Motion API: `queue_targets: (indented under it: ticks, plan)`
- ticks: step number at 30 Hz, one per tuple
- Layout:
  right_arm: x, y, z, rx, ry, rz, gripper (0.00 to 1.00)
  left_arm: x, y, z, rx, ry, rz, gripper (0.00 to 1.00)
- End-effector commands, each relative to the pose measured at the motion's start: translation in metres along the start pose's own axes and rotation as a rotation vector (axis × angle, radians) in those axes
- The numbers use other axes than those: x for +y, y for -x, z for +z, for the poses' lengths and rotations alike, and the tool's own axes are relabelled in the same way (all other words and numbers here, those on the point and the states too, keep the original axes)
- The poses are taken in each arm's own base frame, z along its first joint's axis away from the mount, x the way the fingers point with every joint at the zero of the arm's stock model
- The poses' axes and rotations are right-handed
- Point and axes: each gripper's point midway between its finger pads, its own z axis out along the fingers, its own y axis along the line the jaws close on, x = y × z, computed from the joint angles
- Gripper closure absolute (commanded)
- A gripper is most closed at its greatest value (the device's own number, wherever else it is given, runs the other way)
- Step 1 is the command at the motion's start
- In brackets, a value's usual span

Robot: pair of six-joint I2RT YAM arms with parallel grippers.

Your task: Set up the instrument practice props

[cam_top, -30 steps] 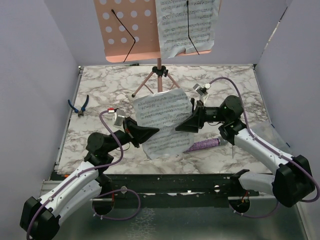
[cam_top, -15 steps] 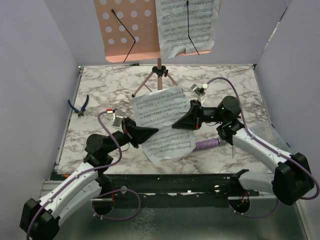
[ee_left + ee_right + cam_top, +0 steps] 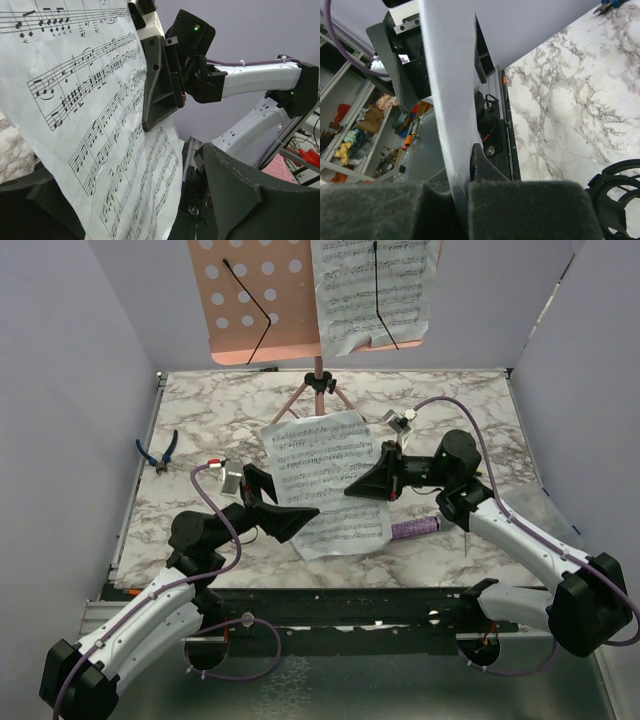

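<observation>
Right claw [image 3: 355, 488] pinches the right edge of the loose sheet [image 3: 322, 465], which hangs in the air above the table [image 3: 200, 420], in front of the stand [image 3: 262, 310]. The left claw [image 3: 285, 498] sits at the sheet's lower left with its jaws spread, gripping nothing that I can see. One page [image 3: 372, 290] is already on the stand's right half under a wire [image 3: 385, 300] and the left half is bare, so this looks like a hand-over before the sheet is carried up there. To do it well, the right arm should lift slowly with the paper hanging flat, keep it clear of the left claw, and slide it behind the other wire rather than push against it. The mic [image 3: 414, 530] lies on the table under the right arm. From the left wrist, the sheet passes between the open left fingers [image 3: 240, 195] unsqueezed, and the right claw is shut flat on its far edge. From the right wrist, the paper runs edge-on into the closed pads [image 3: 520, 210], tightly nipped.
</observation>
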Motion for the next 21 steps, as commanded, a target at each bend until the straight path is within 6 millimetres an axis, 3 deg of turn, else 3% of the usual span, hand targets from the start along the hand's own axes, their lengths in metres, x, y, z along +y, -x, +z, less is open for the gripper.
queue_targets:
  ticks: [1,5,14,21]
  plan:
    - [0.006,0.012,-0.001,-0.024,-0.04,-0.046,0.99,0.008,-0.001,-0.002,-0.019,0.036,-0.007,0.14]
    - [0.004,0.012,-0.003,-0.03,-0.06,-0.052,1.0,0.017,-0.007,-0.004,0.002,0.081,-0.015,0.02]
    - [-0.009,0.02,-0.014,-0.074,-0.174,-0.045,1.0,0.067,-0.036,-0.018,0.086,0.356,-0.105,0.01]
    - [-0.028,0.038,-0.036,-0.156,-0.334,-0.038,1.0,0.111,-0.063,-0.047,0.128,0.63,-0.192,0.01]
